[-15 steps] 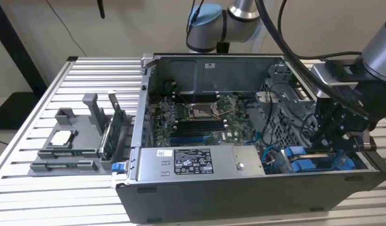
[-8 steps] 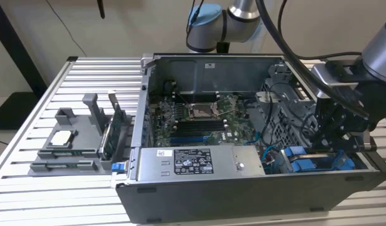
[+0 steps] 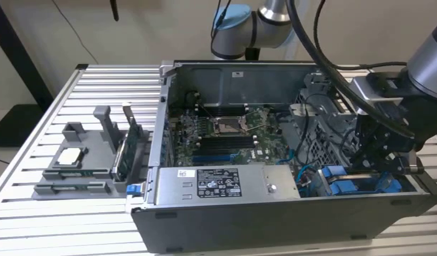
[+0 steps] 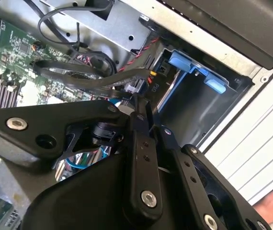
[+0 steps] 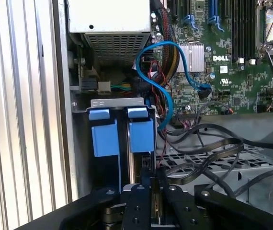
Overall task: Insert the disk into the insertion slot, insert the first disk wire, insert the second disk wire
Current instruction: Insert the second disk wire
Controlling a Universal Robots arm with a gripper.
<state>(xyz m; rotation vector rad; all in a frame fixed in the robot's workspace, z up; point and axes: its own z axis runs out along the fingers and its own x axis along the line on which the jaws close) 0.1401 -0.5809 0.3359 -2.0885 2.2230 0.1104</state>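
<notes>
gripper point(image 3: 380, 162) low inside the open computer case point(image 3: 289, 224), at the drive bay corner on the exterior view's right. fingers point(image 5: 148, 191) clenched, edge-on, on a thin flat part just beside the blue carrier point(image 5: 141, 135); what exactly they pinch cannot be told. disk point(image 3: 344, 181) stands upright in the bay slot, blue tabs showing. black flat cable point(image 4: 86, 76) and blue cable point(image 5: 167, 81) loop near, over the motherboard point(image 3: 225, 133).
</notes>
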